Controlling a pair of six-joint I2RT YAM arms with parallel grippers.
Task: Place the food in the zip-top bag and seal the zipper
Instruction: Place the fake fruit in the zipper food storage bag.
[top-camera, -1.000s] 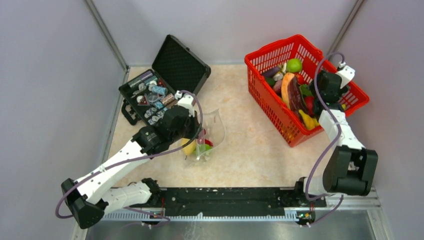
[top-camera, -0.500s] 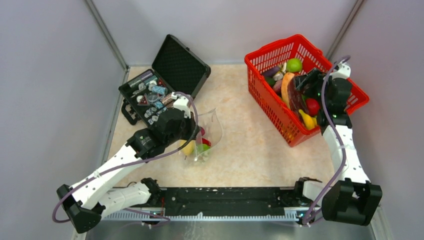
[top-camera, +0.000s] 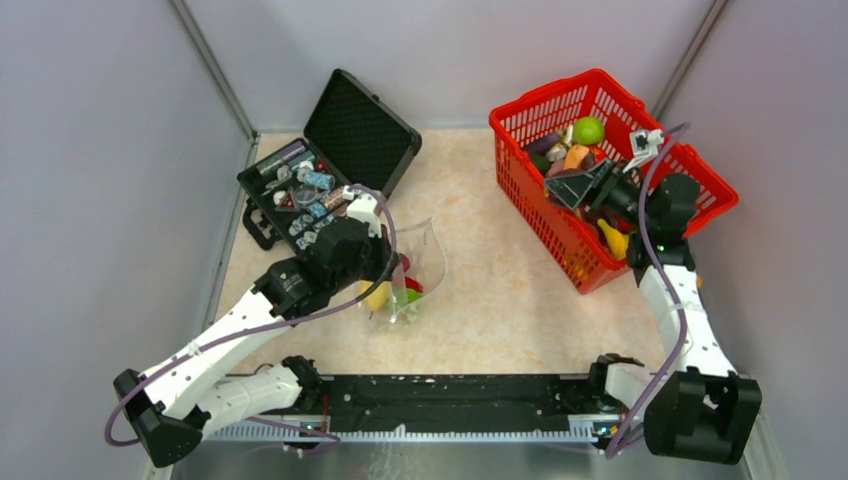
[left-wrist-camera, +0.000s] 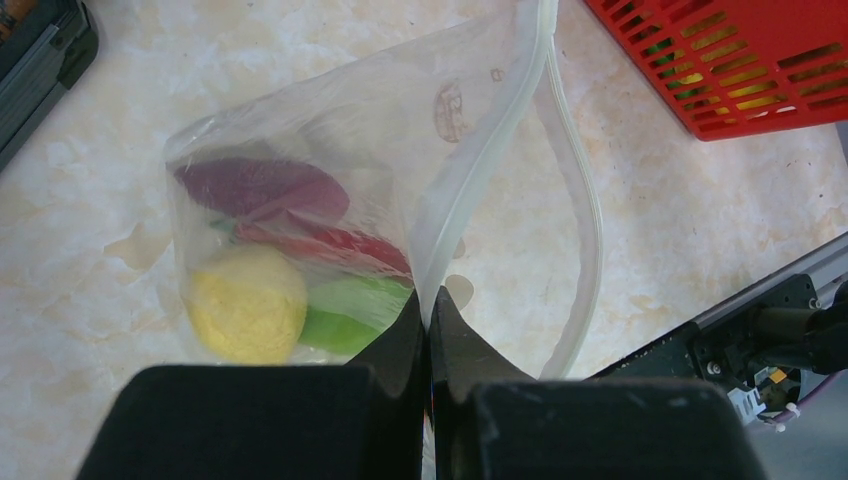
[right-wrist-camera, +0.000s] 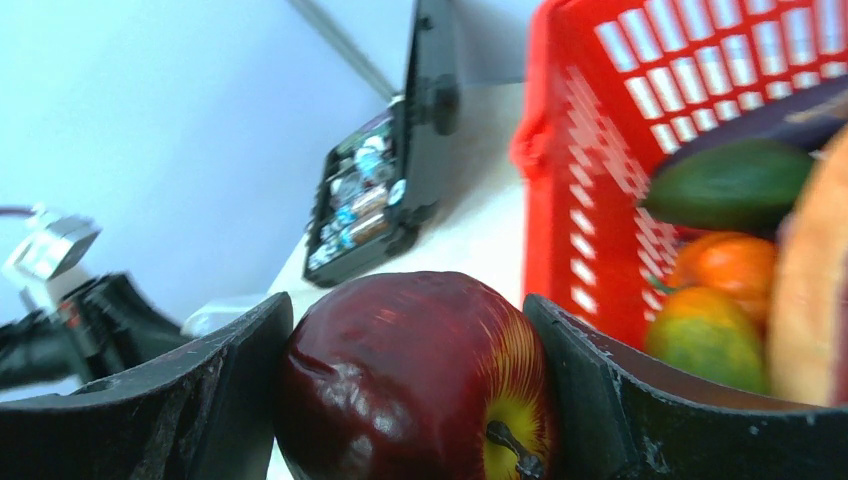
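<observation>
- A robot test lab, not a home or a shop: one small, closed-in cell.
- Plain pale walls (top-camera: 100, 150) with bare metal posts (top-camera: 215, 70) at the corners fence in a single stone-patterned table (top-camera: 480, 260).
- A left arm (top-camera: 230, 335) and a right arm (top-camera: 680, 310), white and black, stand bolted to a black rail (top-camera: 450, 390) at the near edge, with loose purple cables (top-camera: 394, 235) looping along them.
- The goods are props: glossy toy fruit (top-camera: 588, 130) in a red basket (top-camera: 545, 95), and an open black case (top-camera: 360, 125) of small parts.

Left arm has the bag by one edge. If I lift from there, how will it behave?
Probably floppy: the zip-top bag is thin, wrinkled film, and its zipper bows in a loose loop. The food pooled at its bottom would likely drag it down and swing. The left gripper pinches only a narrow bit, so it might slip.
</observation>
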